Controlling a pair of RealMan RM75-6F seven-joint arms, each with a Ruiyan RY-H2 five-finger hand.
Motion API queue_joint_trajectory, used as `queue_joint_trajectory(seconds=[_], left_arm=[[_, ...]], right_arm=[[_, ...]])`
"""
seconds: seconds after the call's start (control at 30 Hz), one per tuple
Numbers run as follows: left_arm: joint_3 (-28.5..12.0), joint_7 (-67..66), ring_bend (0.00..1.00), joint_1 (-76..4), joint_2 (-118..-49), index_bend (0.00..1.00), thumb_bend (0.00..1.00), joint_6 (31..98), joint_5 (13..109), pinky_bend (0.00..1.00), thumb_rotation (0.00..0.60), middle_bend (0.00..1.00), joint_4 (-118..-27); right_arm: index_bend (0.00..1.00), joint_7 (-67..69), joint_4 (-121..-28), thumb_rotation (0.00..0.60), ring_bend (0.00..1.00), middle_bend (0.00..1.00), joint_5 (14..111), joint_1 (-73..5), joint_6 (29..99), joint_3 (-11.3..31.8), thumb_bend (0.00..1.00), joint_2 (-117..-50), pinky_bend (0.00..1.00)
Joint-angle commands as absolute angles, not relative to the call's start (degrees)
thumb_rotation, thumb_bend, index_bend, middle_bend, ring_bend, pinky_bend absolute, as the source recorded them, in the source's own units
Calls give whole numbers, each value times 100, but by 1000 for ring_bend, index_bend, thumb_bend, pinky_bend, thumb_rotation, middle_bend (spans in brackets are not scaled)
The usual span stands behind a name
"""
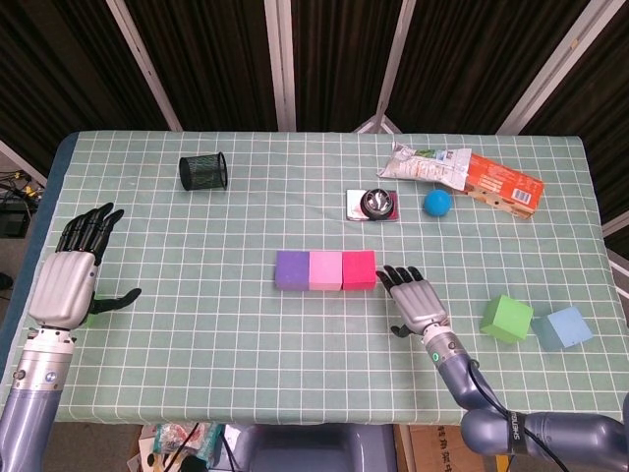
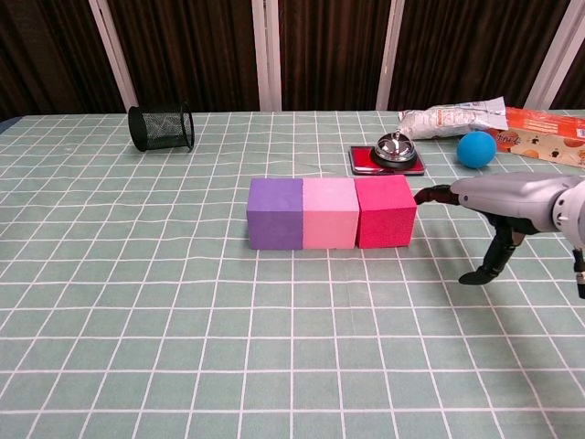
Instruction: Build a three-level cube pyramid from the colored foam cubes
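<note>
Right robot hand (image 2: 498, 206) spread, fingertips (image 2: 428, 195) touching red foam cube (image 2: 385, 212) at row w/ pink foam cube (image 2: 329, 213) & purple foam cube (image 2: 275, 213), mid-table (image 2: 183, 366). Left robot hand (image 1: 67, 280) spread, near left edge.

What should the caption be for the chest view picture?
Right hand reaches fingertips to the red cube ending a three-cube row.
</note>
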State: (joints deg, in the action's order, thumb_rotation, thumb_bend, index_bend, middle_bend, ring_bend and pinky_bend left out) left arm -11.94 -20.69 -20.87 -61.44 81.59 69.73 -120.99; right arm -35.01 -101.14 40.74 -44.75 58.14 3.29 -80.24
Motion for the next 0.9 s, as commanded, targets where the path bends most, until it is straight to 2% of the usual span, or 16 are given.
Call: queue_joint_trajectory(seconds=[0.03,0.9], left_arm=[[-1198,-2069,0,-2088,-6144,0,131,8160,6969,0,600,0,-12103],[-1206,-2074,0,-2092,-6147,0,131,8151,6959,0,600,0,-12100]], right_arm=[[26,-3516,-10114,600,49,49,4040,-4486,5811,326,254,-8030,60],[26,-3550,-9975,600,48,50,3859,-4571,5744,300,254,-8085,60]])
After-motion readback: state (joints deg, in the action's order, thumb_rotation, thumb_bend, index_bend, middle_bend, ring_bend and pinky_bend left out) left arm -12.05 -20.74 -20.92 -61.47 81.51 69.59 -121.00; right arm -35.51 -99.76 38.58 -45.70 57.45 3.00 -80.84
